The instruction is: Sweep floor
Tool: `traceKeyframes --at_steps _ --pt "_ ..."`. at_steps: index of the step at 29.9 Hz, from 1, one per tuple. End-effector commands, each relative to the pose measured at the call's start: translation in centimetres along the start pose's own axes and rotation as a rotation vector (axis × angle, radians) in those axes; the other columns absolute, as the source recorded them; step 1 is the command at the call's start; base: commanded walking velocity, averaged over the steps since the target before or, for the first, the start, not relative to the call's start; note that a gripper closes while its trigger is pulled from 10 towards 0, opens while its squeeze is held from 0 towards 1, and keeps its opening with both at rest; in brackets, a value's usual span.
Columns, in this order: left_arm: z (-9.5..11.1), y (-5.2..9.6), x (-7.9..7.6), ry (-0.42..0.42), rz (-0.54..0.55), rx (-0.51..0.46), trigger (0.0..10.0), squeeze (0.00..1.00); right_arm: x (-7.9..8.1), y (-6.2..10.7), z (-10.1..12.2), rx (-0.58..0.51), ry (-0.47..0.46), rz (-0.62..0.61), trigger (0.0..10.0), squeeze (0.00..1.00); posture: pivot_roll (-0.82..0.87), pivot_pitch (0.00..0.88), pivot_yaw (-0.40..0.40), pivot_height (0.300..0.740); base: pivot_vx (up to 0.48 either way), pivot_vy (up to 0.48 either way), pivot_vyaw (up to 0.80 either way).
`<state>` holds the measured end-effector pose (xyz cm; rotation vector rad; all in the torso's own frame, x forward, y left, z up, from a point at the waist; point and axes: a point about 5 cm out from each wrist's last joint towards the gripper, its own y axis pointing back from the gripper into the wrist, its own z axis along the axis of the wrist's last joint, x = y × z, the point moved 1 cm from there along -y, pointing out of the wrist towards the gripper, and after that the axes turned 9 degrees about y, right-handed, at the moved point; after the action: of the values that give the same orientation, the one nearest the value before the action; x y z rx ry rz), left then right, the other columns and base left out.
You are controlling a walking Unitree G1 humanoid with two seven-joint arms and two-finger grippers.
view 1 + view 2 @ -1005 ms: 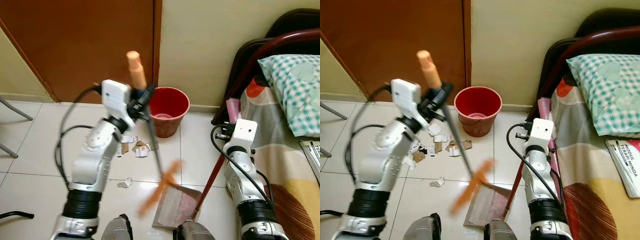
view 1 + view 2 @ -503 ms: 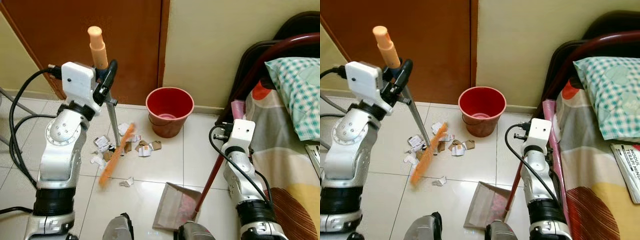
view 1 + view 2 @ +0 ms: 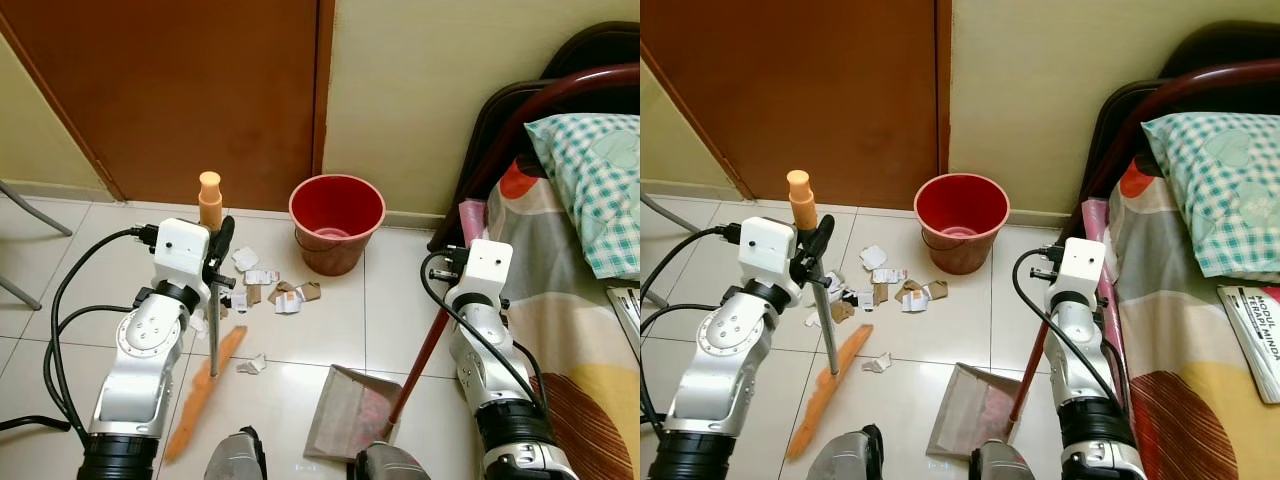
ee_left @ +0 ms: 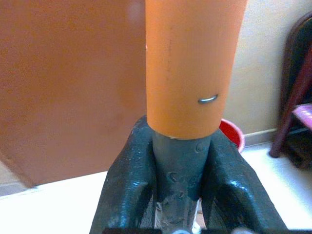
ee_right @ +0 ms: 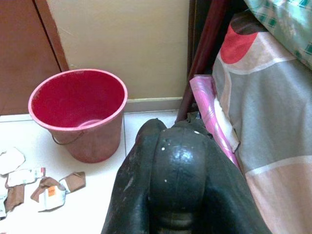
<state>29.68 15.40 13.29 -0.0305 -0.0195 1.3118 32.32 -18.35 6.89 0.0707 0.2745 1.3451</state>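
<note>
At the far left the left gripper (image 3: 218, 262) is clamped around the grey shaft of the broom (image 3: 212, 320), just below its orange grip; the shaft stands near upright and the orange brush head (image 3: 203, 392) lies aslant on the tiled floor (image 3: 60, 270), on the robot's side of the litter. Ahead of the head sit the paper scraps (image 3: 272, 290) — a loose cluster between the broom and the red bucket (image 3: 336, 222), with one stray piece (image 3: 251, 365) close beside the bristles. Further right the dustpan (image 3: 352, 411) rests on the tiles, mouth toward the scraps but well apart from them; its dark red handle (image 3: 424, 350) rises toward the right gripper (image 5: 175, 180), fingers pressed together, seemingly on that handle. The step in hand looks like gathering; the brush sits short of the pile, so the next stroke calls for drawing the stray piece rightward to the pan — without knocking the bucket.
</note>
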Motion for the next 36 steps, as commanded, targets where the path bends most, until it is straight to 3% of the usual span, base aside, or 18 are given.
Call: traceKeyframes --at_steps 1,7,8,13,16,17,19,20,21,24,25,27,29,30,31,33,36 --pt "0.5 -0.8 -2.1 0.06 -0.106 -0.022 10.0 0.0 0.1 -0.1 -0.4 0.023 0.009 0.004 10.0 0.0 0.0 0.151 -0.034 0.74 0.0 0.0 0.0" --pt "1.2 -1.3 -6.4 0.213 -0.333 -0.017 10.0 0.0 0.3 -0.2 -0.3 0.02 0.01 0.008 10.0 0.0 0.0 0.146 -0.035 0.74 0.0 0.0 0.0" --pt "1.2 -1.3 -7.7 0.236 -0.403 -0.001 10.0 0.0 0.4 -0.2 -0.3 0.021 0.007 0.008 10.0 0.0 0.0 0.144 -0.034 0.74 0.0 0.0 0.0" --pt "1.7 -1.8 -8.4 0.285 -0.418 -0.017 10.0 0.0 0.4 -0.2 -0.3 0.022 0.003 0.005 10.0 0.0 -0.01 0.142 -0.028 0.74 0.0 0.0 0.0" --pt "2.1 -2.1 -7.6 0.324 -0.367 -0.047 10.0 0.0 0.3 -0.3 -0.4 0.026 -0.009 -0.007 10.0 0.0 -0.01 0.142 -0.027 0.74 0.0 0.0 0.0" --pt "2.1 -2.4 -6.2 0.322 -0.283 -0.074 10.0 0.0 0.2 -0.3 -0.5 0.027 -0.012 -0.008 10.0 0.0 -0.01 0.142 -0.025 0.74 0.0 0.0 0.0" --pt "2.1 -2.5 -5.7 0.319 -0.257 -0.081 10.0 0.0 0.2 -0.3 -0.5 0.028 -0.013 -0.008 10.0 0.0 -0.01 0.142 -0.025 0.74 0.0 0.0 0.0" --pt "2.1 -2.6 -4.6 0.303 -0.202 -0.092 10.0 0.0 0.2 -0.3 -0.5 0.028 -0.013 -0.007 10.0 0.0 -0.01 0.143 -0.024 0.74 0.0 0.0 0.0" --pt "2.3 -2.6 -1.7 0.262 -0.08 -0.121 10.0 0.0 0.3 -0.3 -0.5 0.028 -0.014 -0.004 10.0 0.0 -0.01 0.143 -0.024 0.74 0.0 0.0 0.0" --pt "2.7 -2.3 1.6 0.171 0.04 -0.144 10.0 0.0 0.4 -0.3 -0.5 0.03 -0.015 0.001 10.0 0.0 -0.01 0.143 -0.024 0.74 0.0 0.0 0.0" --pt "2.7 -2.3 1.6 0.171 0.04 -0.144 10.0 0.0 0.4 -0.3 -0.5 0.03 -0.015 0.001 10.0 0.0 -0.01 0.143 -0.024 0.74 0.0 0.0 0.0" --pt "2.6 -1.8 3.5 0.121 0.097 -0.137 10.0 0.0 0.4 -0.3 -0.5 0.03 -0.016 0.004 10.0 0.0 0.0 0.145 -0.024 0.74 0.0 0.0 0.0" --pt "2.6 -1.8 3.5 0.121 0.097 -0.137 10.0 0.0 0.4 -0.3 -0.5 0.03 -0.016 0.004 10.0 0.0 0.0 0.145 -0.024 0.74 0.0 0.0 0.0" --pt "2.0 -1.3 4.6 0.091 0.133 -0.109 10.0 0.0 0.4 -0.3 -0.5 0.025 -0.02 0.002 10.0 0.0 0.0 0.145 -0.024 0.74 0.0 0.0 0.0" --pt "2.0 -1.3 4.6 0.091 0.133 -0.109 10.0 0.0 0.4 -0.3 -0.5 0.025 -0.02 0.002 10.0 0.0 0.0 0.145 -0.024 0.74 0.0 0.0 0.0" --pt "-0.1 0.3 5.9 0.042 0.164 -0.028 10.0 0.0 0.2 -0.1 0.0 -0.019 -0.05 0.005 10.0 0.0 0.01 0.143 -0.025 0.74 0.0 0.0 0.0" --pt "-1.4 1.0 5.6 0.034 0.152 0.001 10.0 0.0 0.1 0.2 0.2 -0.047 -0.079 0.017 10.0 0.0 0.01 0.141 -0.024 0.74 0.0 0.0 0.0"
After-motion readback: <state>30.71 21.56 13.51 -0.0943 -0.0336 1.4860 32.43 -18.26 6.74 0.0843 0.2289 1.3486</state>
